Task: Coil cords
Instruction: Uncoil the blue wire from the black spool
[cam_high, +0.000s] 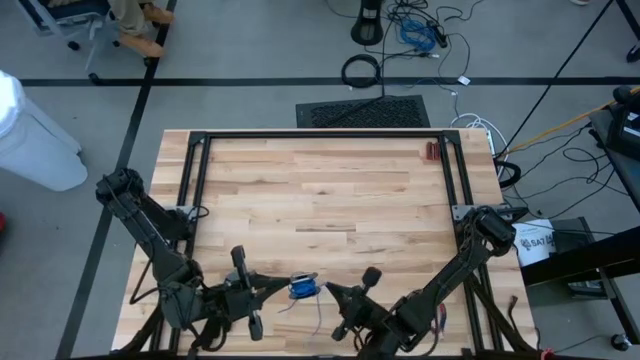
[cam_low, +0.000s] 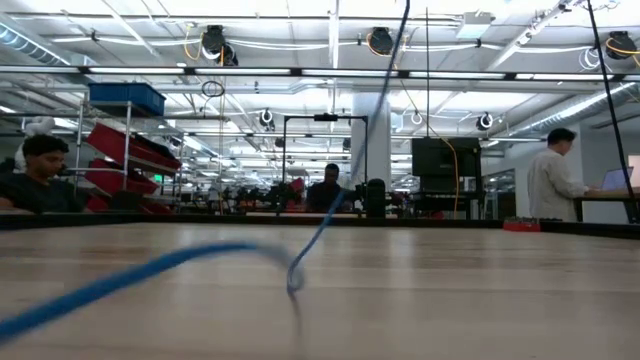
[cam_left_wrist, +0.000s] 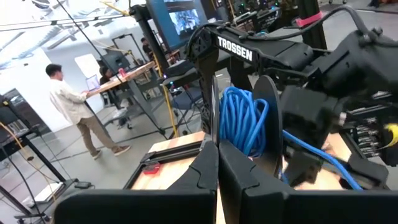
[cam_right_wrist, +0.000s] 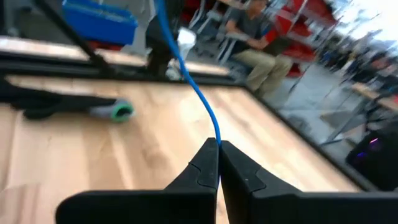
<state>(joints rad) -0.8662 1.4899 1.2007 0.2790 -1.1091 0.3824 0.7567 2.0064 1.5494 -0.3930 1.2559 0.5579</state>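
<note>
We see the blue cord (cam_high: 303, 288) bunched on a spool up in the air, at our left pincer's tips, with a loose tail trailing toward the edge. The left pincer (cam_high: 283, 287) sits just left of the bundle, fingers shut, seemingly nipping it. The right pincer (cam_right_wrist: 218, 144) is also shut, pinching a strand that runs away from its tips. So the cord lies between both arms, its spool in the left one's grip, its free length running toward the right one. The left wrist view shows the coil (cam_left_wrist: 244, 122) as many loops; the low view shows only a slack strand (cam_low: 300, 270) rising off the bench.
</note>
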